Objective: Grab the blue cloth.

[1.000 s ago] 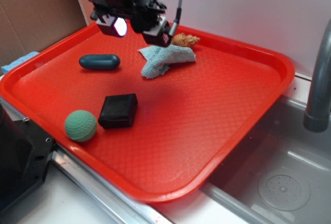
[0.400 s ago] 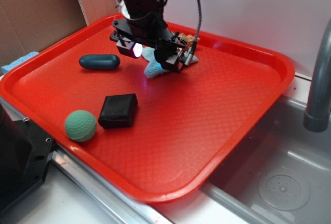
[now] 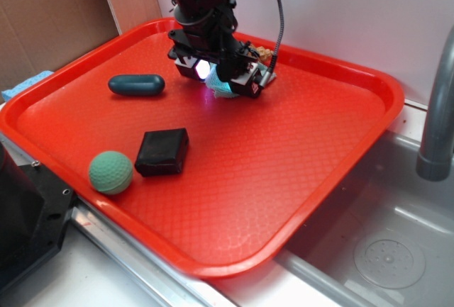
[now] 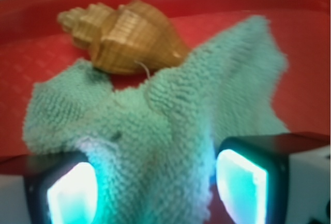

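The blue cloth (image 4: pixel 170 115) is a pale aqua fuzzy washcloth lying crumpled on the red tray (image 3: pixel 284 151) near its far edge. In the exterior view only a small part of it (image 3: pixel 223 93) shows under the gripper. My gripper (image 3: pixel 221 84) is lowered onto the cloth and open. In the wrist view the gripper (image 4: pixel 155 188) straddles a fold of the cloth, with its two glowing pads (image 4: pixel 72 193) on either side. The left pad touches the fabric and the right pad stands just off it.
A tan seashell (image 4: pixel 124 38) lies just behind the cloth by the tray's far rim. A dark teal capsule (image 3: pixel 136 84), a black block (image 3: pixel 162 152) and a green ball (image 3: pixel 111 172) sit to the left and front. A sink (image 3: pixel 383 250) and grey faucet (image 3: pixel 438 108) are at the right.
The gripper has moved right and down from above the tray's far left onto the cloth, which is now mostly hidden beneath it. The cloth has not been lifted.
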Tool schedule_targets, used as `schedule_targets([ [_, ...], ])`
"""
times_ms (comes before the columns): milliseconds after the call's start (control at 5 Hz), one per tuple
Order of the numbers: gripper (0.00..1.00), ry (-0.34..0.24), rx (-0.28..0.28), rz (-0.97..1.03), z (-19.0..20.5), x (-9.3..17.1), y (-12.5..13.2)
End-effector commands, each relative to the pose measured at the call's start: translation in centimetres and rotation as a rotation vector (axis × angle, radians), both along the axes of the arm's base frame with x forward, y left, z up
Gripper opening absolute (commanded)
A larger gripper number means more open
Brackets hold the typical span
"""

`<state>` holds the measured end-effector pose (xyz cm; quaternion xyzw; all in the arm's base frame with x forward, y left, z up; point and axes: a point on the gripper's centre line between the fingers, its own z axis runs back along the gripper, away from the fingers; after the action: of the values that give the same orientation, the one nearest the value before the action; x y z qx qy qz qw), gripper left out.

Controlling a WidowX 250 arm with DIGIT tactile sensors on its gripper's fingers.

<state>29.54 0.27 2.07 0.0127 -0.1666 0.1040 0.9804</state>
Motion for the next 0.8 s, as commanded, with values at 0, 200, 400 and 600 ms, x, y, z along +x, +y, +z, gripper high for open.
schedule_targets([
  [0, 0.0, -0.032, -0.048, 0.032, 0.5, 0.8, 1.6],
  [200, 0.0, -0.026, -0.053, 0.025, 0.5, 0.8, 1.6],
  [400, 0.0, -0.015, -0.065, 0.02, 1.0, 0.5, 1.4],
  [600, 0.0, 0.029, -0.041, 0.071, 4.3, -1.5, 0.5],
])
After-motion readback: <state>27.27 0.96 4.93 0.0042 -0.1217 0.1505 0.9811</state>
